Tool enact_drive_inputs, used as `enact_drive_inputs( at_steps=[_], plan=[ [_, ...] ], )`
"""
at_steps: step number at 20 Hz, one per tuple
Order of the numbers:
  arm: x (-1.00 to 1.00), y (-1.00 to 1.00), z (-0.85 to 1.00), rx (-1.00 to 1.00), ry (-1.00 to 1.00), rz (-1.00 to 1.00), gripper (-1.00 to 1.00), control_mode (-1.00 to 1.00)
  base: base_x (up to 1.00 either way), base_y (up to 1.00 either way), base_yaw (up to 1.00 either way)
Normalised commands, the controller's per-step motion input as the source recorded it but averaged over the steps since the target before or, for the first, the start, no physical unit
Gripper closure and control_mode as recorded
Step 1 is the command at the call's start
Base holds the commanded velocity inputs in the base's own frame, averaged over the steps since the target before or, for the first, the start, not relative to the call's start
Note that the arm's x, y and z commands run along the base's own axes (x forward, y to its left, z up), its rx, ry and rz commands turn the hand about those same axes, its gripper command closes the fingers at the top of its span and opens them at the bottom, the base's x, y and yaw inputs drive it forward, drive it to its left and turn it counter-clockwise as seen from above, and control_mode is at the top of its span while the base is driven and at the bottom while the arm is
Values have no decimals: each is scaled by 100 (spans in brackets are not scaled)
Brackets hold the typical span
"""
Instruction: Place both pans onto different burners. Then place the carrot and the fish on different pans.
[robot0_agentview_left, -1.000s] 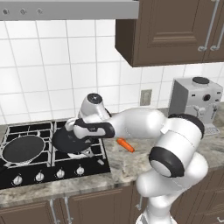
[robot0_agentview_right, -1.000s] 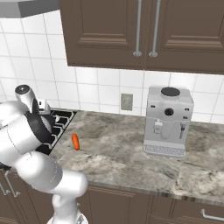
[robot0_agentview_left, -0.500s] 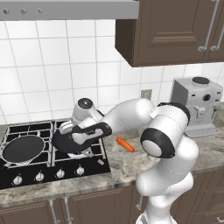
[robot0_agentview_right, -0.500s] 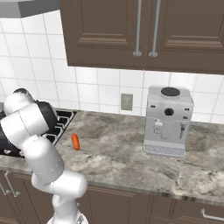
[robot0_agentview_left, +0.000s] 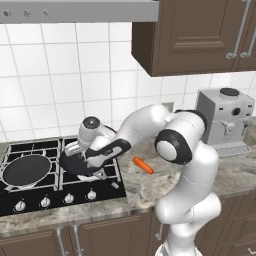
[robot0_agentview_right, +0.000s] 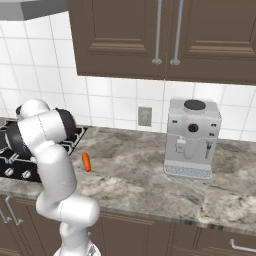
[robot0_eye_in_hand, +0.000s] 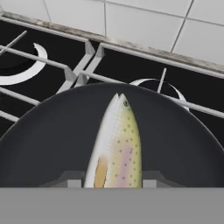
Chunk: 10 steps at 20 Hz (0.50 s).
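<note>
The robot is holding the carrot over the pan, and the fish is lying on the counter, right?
No, swapped. The hand view shows the fish between the gripper fingertips over a pan. The left base view shows the carrot lying on the counter.

Grey coffee machine on marble counter (wall outlet beside).

1. fish: pale cream-grey, greenish-yellow back, small dark speckles, pink blush, orange patch near the bottom.
2. pans: plain matte black, both of them.
3. carrot: bright orange.
4. cooktop: black with silvery knobs.
5. coffee machine: light grey, dark top.
</note>
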Motion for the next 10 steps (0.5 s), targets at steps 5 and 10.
enact_drive_inputs(
  at_steps=[5,10],
  plan=[
    [29,2,-31,0,0,0,100,-100,0,0,0],
    [28,6,-32,0,0,0,100,-100,0,0,0]
  ],
)
